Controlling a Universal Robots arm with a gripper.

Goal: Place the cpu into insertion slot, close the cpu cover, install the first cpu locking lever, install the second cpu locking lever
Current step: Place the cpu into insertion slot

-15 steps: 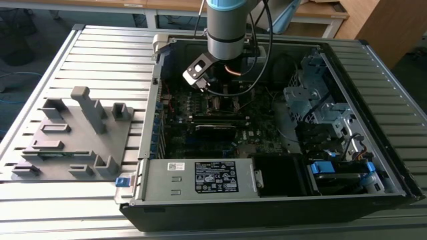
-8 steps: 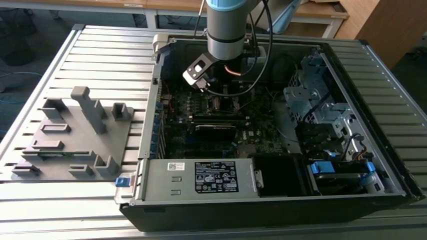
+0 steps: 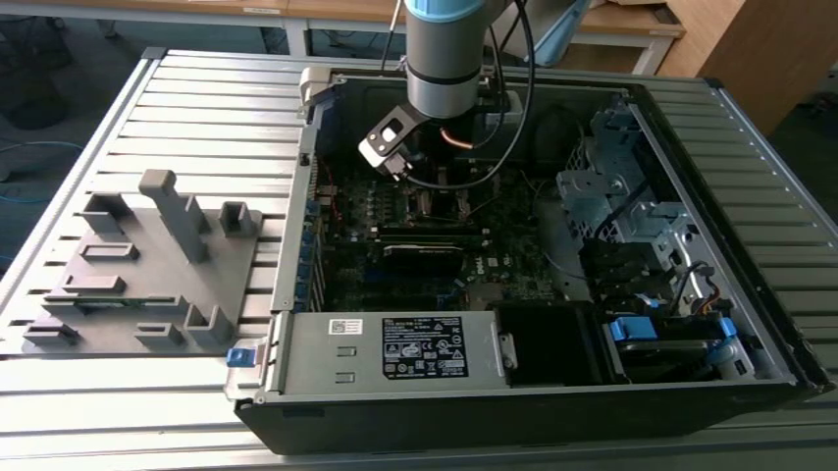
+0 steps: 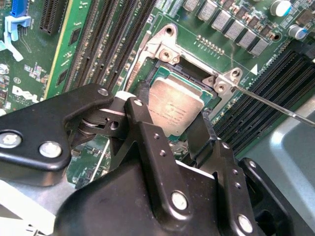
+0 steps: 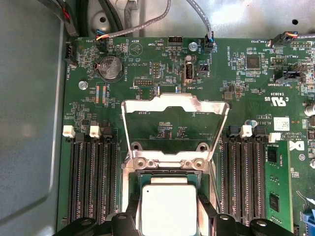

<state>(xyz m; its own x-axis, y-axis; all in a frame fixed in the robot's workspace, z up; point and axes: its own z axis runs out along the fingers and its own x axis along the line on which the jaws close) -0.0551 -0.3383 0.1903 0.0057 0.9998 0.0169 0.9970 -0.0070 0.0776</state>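
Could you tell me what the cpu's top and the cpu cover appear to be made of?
The cpu: its top looks like matte, pale grey metal, with an even, dull sheen. The cpu cover: probably thin stamped sheet metal with a bright silvery finish, catching glare along its edges. Which metal it is cannot be told.

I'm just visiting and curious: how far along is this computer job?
Done: the cpu looks lowered into the insertion slot. In hand: the pincer straddles it. Left: the cpu cover stands open, and a locking lever juts out unlatched.
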